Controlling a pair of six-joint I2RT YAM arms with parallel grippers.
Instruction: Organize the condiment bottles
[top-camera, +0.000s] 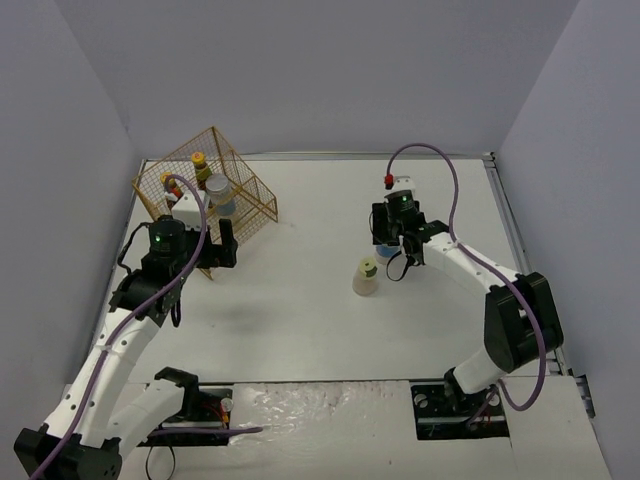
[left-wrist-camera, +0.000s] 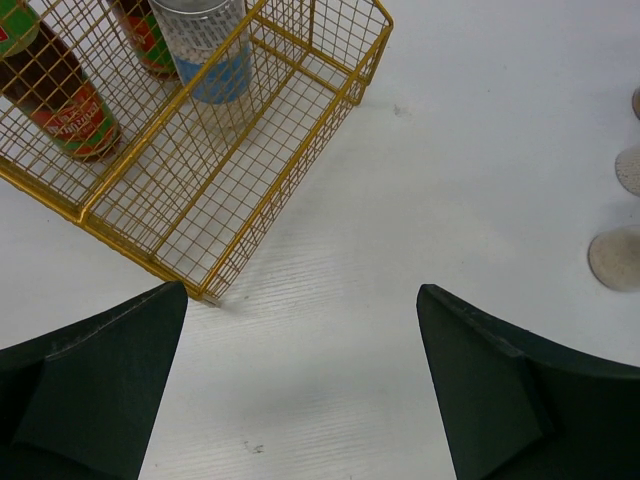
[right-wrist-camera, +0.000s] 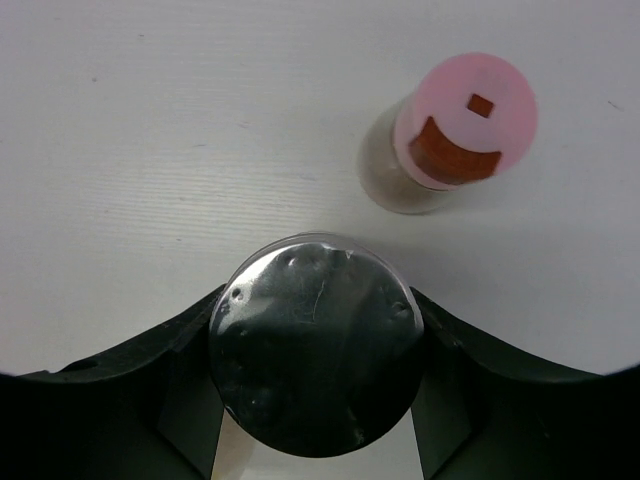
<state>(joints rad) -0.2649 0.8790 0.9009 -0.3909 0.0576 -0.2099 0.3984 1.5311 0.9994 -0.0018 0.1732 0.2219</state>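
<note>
Two dark yellow-capped bottles (top-camera: 198, 160) (left-wrist-camera: 70, 105) and a silver-lidded blue-labelled bottle (top-camera: 217, 190) (left-wrist-camera: 210, 55) stand in the gold wire basket (top-camera: 250, 190) (left-wrist-camera: 250, 180). My left gripper (top-camera: 226, 243) (left-wrist-camera: 300, 390) is open and empty over bare table, just in front of the basket's corner. My right gripper (top-camera: 393, 238) (right-wrist-camera: 316, 400) is shut on the second silver-lidded bottle (top-camera: 385, 252) (right-wrist-camera: 316, 345), its fingers pressing both sides of the lid. The pink-capped bottle (top-camera: 388, 181) (right-wrist-camera: 455, 135) stands just beyond it. The pale green-capped bottle (top-camera: 366, 277) stands near it, towards the table's middle.
The basket sits at the far left of the white table (top-camera: 300, 300), with its nearer compartment holding nothing. Grey walls close in the back and both sides. The right arm's cable (top-camera: 440, 160) arches above its gripper.
</note>
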